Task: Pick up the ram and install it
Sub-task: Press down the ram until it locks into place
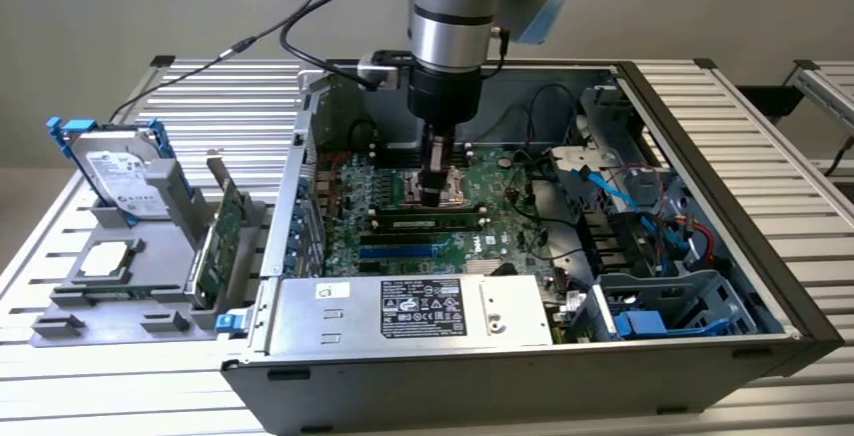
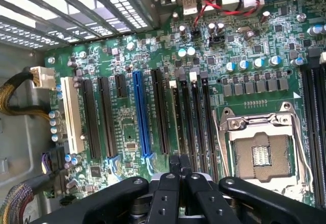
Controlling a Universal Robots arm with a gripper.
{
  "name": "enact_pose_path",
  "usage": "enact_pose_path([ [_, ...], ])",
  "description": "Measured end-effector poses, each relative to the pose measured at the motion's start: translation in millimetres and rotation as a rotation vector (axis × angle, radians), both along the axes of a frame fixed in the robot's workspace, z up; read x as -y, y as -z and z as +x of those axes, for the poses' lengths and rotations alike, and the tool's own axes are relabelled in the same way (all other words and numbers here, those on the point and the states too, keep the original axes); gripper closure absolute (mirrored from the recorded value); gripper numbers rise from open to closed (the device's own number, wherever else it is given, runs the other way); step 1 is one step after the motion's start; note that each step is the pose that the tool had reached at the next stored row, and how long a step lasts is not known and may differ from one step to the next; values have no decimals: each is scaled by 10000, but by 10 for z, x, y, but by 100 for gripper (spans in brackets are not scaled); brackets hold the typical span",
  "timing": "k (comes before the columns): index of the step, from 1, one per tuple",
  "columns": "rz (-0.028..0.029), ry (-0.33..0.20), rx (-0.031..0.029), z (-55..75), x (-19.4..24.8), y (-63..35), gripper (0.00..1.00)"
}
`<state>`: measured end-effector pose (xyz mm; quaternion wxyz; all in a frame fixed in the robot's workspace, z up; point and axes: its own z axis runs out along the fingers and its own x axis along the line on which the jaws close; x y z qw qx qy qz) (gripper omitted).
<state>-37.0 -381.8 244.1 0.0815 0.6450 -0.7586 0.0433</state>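
Note:
The ram (image 1: 427,222), a narrow green stick with black chips, stands on edge in a memory slot on the motherboard (image 1: 387,181), just in front of the CPU socket (image 1: 447,188). My gripper (image 1: 437,200) points straight down inside the open computer case, its tips right above the middle of the ram's top edge. In the wrist view my gripper (image 2: 179,164) has its black fingers (image 2: 174,175) pressed together, lined up over the row of black memory slots (image 2: 196,117). I see nothing between them.
The silver power supply (image 1: 414,311) fills the case's front. Blue cables (image 1: 627,196) and a drive cage (image 1: 661,306) are on the exterior view's right. A grey holder (image 1: 120,296) outside the case carries a hard drive (image 1: 120,171) and a large green expansion card (image 1: 218,236).

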Motion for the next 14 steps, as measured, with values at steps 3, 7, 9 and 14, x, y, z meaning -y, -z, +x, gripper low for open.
enact_pose_path([
  [3, -1, 473, 0, 0, 0, 0, 89],
  [7, -1, 1106, 1, 0, 0, 0, 89],
  [9, -1, 1435, 3, 0, 0, 0, 89],
  [14, 0, 2232, 7, 0, 0, 0, 89],
])
